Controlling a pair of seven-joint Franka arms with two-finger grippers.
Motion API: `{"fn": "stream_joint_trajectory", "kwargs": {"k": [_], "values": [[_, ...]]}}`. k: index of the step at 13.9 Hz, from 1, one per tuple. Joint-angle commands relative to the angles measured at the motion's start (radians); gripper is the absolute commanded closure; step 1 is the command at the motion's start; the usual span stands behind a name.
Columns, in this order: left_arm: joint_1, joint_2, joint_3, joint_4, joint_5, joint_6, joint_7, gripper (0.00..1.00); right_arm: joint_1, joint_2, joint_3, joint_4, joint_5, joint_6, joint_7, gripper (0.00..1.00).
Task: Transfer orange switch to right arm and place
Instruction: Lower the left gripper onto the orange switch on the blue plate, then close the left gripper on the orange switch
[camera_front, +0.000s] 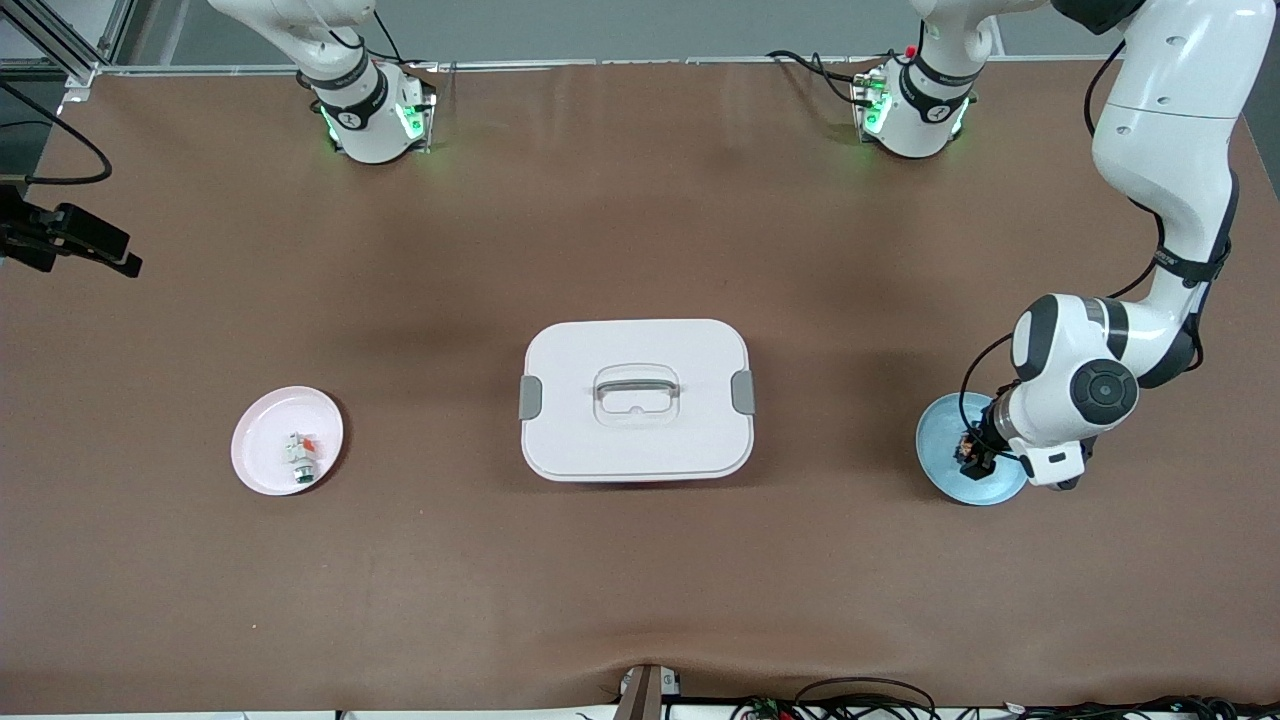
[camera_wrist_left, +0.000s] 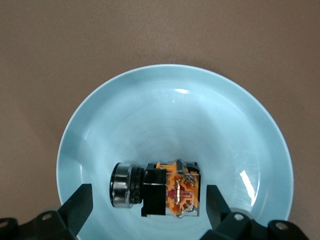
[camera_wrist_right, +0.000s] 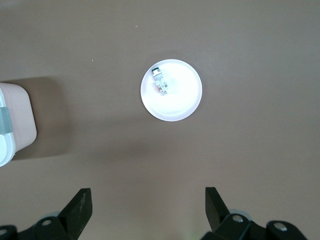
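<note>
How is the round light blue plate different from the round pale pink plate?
The round light blue plate sits toward the left arm's end of the table; the round pale pink plate sits toward the right arm's end. The blue plate holds the black and orange switch; the pink one holds a small white-and-green part. The left gripper is down at the blue plate, fingers open beside the switch; nothing hovers close over the pink one. Both are round and shallow.
</note>
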Motion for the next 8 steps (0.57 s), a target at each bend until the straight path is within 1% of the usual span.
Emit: {"fn": "stream_joint_trajectory", "kwargs": {"k": [1, 4, 5, 8], "values": [[-0.001, 0.018, 0.000, 0.010, 0.028, -0.011, 0.005, 0.00, -0.019, -0.012, 0.013, -0.013, 0.001, 0.009, 0.004, 0.00], [0.002, 0.025, 0.000, 0.013, 0.028, -0.011, 0.005, 0.00, -0.019, -0.012, 0.013, -0.013, 0.001, 0.011, 0.004, 0.00], [0.003, 0.027, 0.000, 0.014, 0.028, -0.011, 0.005, 0.14, -0.019, -0.012, 0.013, -0.013, 0.001, 0.011, 0.004, 0.00], [0.000, 0.022, -0.001, 0.016, 0.028, -0.011, -0.001, 0.62, -0.019, -0.012, 0.013, -0.015, 0.001, 0.011, 0.004, 0.00]]}}
